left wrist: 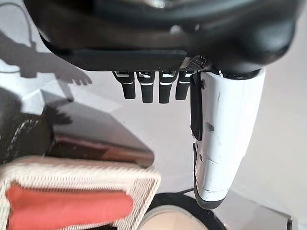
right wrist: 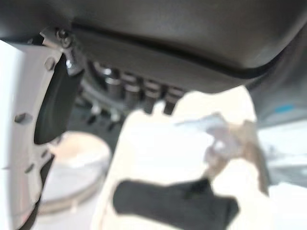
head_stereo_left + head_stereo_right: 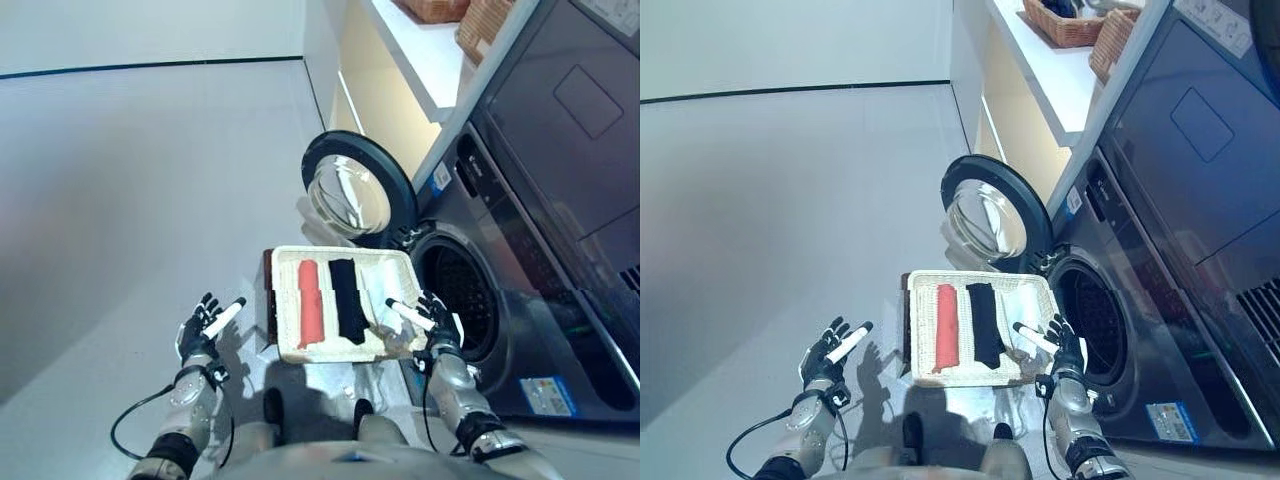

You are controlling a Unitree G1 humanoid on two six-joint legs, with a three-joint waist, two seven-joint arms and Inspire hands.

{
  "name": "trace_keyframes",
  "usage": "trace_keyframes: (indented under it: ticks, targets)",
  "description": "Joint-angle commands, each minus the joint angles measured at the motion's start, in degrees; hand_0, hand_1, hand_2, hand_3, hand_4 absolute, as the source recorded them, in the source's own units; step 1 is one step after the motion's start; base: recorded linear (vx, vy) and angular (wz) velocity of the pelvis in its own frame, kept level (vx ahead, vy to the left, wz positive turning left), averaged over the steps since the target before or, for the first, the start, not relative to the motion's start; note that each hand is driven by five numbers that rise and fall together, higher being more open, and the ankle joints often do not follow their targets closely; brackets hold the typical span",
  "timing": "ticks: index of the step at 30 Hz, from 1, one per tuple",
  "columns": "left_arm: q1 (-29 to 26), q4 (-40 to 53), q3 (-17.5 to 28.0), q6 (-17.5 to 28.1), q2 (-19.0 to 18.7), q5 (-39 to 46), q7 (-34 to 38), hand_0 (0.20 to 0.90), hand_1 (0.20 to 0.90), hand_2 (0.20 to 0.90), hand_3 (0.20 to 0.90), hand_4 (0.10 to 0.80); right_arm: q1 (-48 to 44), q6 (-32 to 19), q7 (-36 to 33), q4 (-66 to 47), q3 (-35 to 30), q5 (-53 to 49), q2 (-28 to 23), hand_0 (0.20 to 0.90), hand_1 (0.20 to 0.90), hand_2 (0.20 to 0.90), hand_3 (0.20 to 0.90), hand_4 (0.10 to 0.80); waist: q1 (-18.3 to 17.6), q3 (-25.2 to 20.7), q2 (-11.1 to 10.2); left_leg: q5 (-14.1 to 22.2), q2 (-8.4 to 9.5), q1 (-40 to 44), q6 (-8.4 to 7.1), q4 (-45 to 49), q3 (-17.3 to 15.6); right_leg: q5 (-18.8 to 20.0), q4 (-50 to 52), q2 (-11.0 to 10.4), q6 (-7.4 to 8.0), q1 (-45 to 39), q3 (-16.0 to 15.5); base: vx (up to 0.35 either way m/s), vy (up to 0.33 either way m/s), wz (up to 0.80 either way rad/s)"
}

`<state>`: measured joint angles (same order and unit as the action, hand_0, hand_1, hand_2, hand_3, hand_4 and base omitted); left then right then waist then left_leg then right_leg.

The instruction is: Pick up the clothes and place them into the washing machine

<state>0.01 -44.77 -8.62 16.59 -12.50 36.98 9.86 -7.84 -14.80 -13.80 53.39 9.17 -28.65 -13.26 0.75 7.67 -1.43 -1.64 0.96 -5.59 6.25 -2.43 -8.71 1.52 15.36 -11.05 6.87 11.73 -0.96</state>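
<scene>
A white woven basket sits in front of me on a dark stand. It holds a rolled red cloth, a rolled black cloth and a white cloth at its right end. My right hand hovers over the basket's right edge, open, with its thumb above the white cloth. Left of the basket, my left hand is open over the floor and holds nothing. The washing machine's drum gapes just right of the basket, and its round door is swung wide open.
A second dark appliance is stacked above the washer. Beyond it runs a white counter carrying wicker baskets. Bare grey floor spreads to the left. The open door stands just behind the basket.
</scene>
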Motion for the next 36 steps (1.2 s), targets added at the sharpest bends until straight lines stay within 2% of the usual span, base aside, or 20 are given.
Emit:
trace_keyframes:
  ticks: [1,3,5,7,8,10,12,13,15,16,17,18,21,22,23,26,29,32,36]
  targets:
    - [-2.12,5.92,3.02,4.52,-3.34,0.46,-0.37,0.900,0.900,0.900,0.900,0.800,-3.99,-2.80,-0.99,-3.66,-0.85,0.95,-2.42,0.900,0.900,0.900,0.900,0.800,-0.51,2.11,-0.97,4.54,-0.32,-1.61,-4.54,7.30,3.59,8.80,-5.23,-4.32,3.15,-4.49,-2.10,0.155,-0.108,0.17]
    - [-2.55,5.49,2.99,4.58,-3.34,0.75,-0.39,0.900,0.900,0.900,0.900,0.800,-4.33,-2.84,-1.17,-3.73,-0.96,0.85,-2.40,0.900,0.900,0.900,0.900,0.800,-1.57,3.36,-1.37,5.69,-0.84,-0.60,-5.68,7.58,4.55,9.05,-11.25,-5.18,3.75,-1.77,-3.15,0.170,-0.126,0.10]
    - [-3.18,5.08,2.78,4.54,-3.42,0.77,-0.09,0.900,0.900,0.900,0.900,0.800,-4.35,-2.86,-1.63,-3.98,-0.99,0.94,-2.49,0.900,0.900,0.900,0.900,0.800,-2.92,4.62,-1.88,6.73,-1.09,0.85,-6.47,7.53,5.86,11.22,-14.32,-5.21,4.76,1.14,-1.45,0.174,-0.111,0.12]
    - [-3.25,5.22,2.64,4.46,-3.32,0.67,0.03,0.900,0.900,0.900,0.900,0.800,-3.89,-2.73,-1.84,-5.28,-0.83,1.45,-2.63,0.900,0.900,0.900,0.900,0.800,-3.35,5.68,-2.71,7.14,-1.24,1.71,-6.91,7.64,6.31,12.31,-14.13,-4.99,5.36,1.86,-1.68,0.121,-0.119,0.44]
    - [-2.94,5.57,2.39,4.28,-3.10,0.72,-0.13,0.900,0.900,0.900,0.900,0.800,-3.28,-2.69,-2.03,-5.70,-0.93,1.96,-2.81,0.900,0.900,0.900,0.900,0.800,-3.25,6.11,-3.46,7.27,-1.12,1.51,-7.04,8.01,6.36,12.13,-13.85,-4.86,5.12,1.37,-3.21,0.046,-0.143,0.62]
    - [-2.92,5.51,2.29,4.24,-2.87,0.88,-0.20,0.900,0.900,0.900,0.900,0.800,-3.24,-2.66,-2.01,-5.85,-0.81,2.07,-2.88,0.900,0.900,0.900,0.900,0.800,-3.12,6.36,-3.71,7.38,-1.10,1.02,-7.19,8.45,6.46,11.83,-13.86,-4.46,4.92,1.41,-3.75,-0.013,-0.106,0.45]
    - [-3.15,5.56,2.25,4.26,-2.32,1.30,-0.02,0.900,0.900,0.900,0.900,0.800,-3.39,-2.82,-2.16,-5.96,-0.78,2.21,-3.07,0.900,0.900,0.900,0.900,0.800,-2.79,6.76,-3.88,7.40,-2.06,-0.57,-8.02,9.30,7.07,10.37,-14.28,-3.60,4.35,1.69,-4.69,-0.048,-0.197,0.04]
    - [-3.91,5.20,2.27,4.35,-2.12,1.97,0.11,0.900,0.900,0.900,0.900,0.800,-3.95,-3.12,-2.39,-6.06,-0.62,2.29,-3.77,0.900,0.900,0.900,0.900,0.800,-2.78,7.14,-3.67,7.12,-3.52,-1.98,-9.14,10.38,7.94,8.62,-13.07,-2.55,3.40,2.36,-4.28,-0.028,-0.271,-0.19]
    - [-4.31,7.21,1.84,4.91,-2.15,1.66,0.21,0.900,0.900,0.900,0.900,0.800,-4.29,-3.81,-2.70,-7.32,-0.60,2.28,-4.93,0.900,0.900,0.900,0.900,0.800,-3.05,7.85,-3.48,7.31,-4.78,-5.42,-10.44,16.08,8.56,6.43,-11.14,-1.91,2.06,3.19,-4.22,-0.010,-0.238,0.00]
    - [-4.15,7.79,1.70,4.86,-2.01,1.66,-0.10,0.900,0.900,0.900,0.900,0.800,-4.27,-3.99,-2.69,-7.52,-0.63,2.21,-5.25,0.900,0.900,0.900,0.900,0.800,-2.92,8.29,-3.45,6.94,-5.06,-7.37,-10.92,20.75,9.20,5.64,-10.33,-1.72,1.30,3.05,-4.36,0.000,-0.122,0.32]
    - [-4.15,7.81,1.69,4.85,-2.00,1.66,-0.10,0.900,0.900,0.900,0.900,0.800,-4.27,-3.99,-2.69,-7.52,-0.64,2.21,-5.26,0.900,0.900,0.900,0.900,0.800,-3.01,8.23,-3.29,7.20,-5.17,-7.78,-10.96,21.33,9.37,5.60,-10.24,-1.62,1.27,3.16,-4.50,-0.052,-0.119,0.38]
    - [-4.68,8.10,0.54,4.64,-1.59,2.07,-0.50,0.900,0.900,0.900,0.900,0.800,-5.05,-4.29,-3.29,-6.73,-0.59,2.42,-6.19,0.900,0.900,0.900,0.900,0.800,-2.35,9.90,-2.87,4.10,-6.07,-11.39,-11.58,23.38,9.97,4.63,-9.03,-1.77,0.70,2.72,-5.15,-0.079,-0.030,0.29]
    - [-5.51,8.64,-1.14,4.83,-1.53,1.94,-0.32,0.900,0.900,0.900,0.900,0.800,-6.29,-4.58,-4.64,-7.09,-1.10,1.88,-7.91,0.900,0.900,0.900,0.900,0.800,-1.85,9.81,-1.49,-2.16,-9.39,-14.60,-12.88,14.31,12.39,4.10,-9.69,-2.51,1.71,2.98,-4.53,-0.014,0.086,0.32]
    - [-5.51,8.66,-1.17,4.82,-1.51,1.91,-0.28,0.900,0.900,0.900,0.900,0.800,-6.24,-4.55,-4.66,-7.14,-1.13,1.89,-7.93,0.900,0.900,0.900,0.900,0.800,-1.85,9.74,-1.45,-2.24,-9.43,-14.58,-12.94,14.13,12.41,4.02,-9.60,-2.48,1.67,3.07,-4.55,0.044,0.134,0.18]
    - [-5.28,10.28,-1.70,4.60,-2.14,1.78,-0.29,0.900,0.900,0.900,0.900,0.800,-6.37,-4.83,-5.20,-7.89,-1.81,1.80,-8.38,0.900,0.900,0.900,0.900,0.800,-2.37,9.66,-0.81,-2.45,-11.14,-14.34,-13.32,12.34,11.62,3.96,-9.56,-3.31,2.25,4.06,-3.93,0.040,0.101,0.10]
    - [-5.32,10.84,-1.57,4.68,-2.48,1.42,0.11,0.900,0.900,0.900,0.900,0.800,-7.91,-4.55,-5.92,-7.49,-1.56,2.75,-8.64,0.900,0.900,0.900,0.900,0.800,-2.42,10.04,-0.05,-1.78,-10.39,-14.43,-12.83,12.17,10.34,4.58,-9.52,-3.88,2.46,5.04,-2.97,0.007,0.108,-0.16]
    - [-5.64,12.11,-0.80,5.50,-3.52,1.15,0.50,0.900,0.900,0.900,0.900,0.800,-10.61,-4.43,-6.99,-6.92,-1.95,3.27,-9.02,0.900,0.900,0.900,0.900,0.800,-2.15,11.00,0.61,-1.20,-8.73,-15.07,-12.45,11.36,8.40,6.95,-10.90,-5.25,3.04,6.70,-1.62,-0.063,0.130,-0.13]
    - [-6.15,13.23,0.18,6.17,-4.75,0.99,1.03,0.900,0.900,0.900,0.900,0.800,-13.90,-4.38,-8.68,-3.06,-2.77,3.22,-9.20,0.900,0.900,0.900,0.900,0.800,-1.40,11.08,0.90,-0.96,-8.03,-16.83,-12.45,11.27,6.84,9.19,-12.93,-6.17,3.63,8.56,-2.08,-0.050,0.076,-0.06]
    - [-5.67,15.79,0.16,6.46,-5.25,1.15,0.72,0.900,0.900,0.900,0.900,0.800,-18.70,-3.93,-9.86,3.46,-3.66,2.85,-11.17,0.900,0.900,0.900,0.900,0.800,-0.38,11.50,1.56,-0.31,-7.49,-19.41,-12.29,12.73,6.80,10.10,-13.61,-6.87,3.96,10.11,-2.43,-0.012,0.026,0.00]
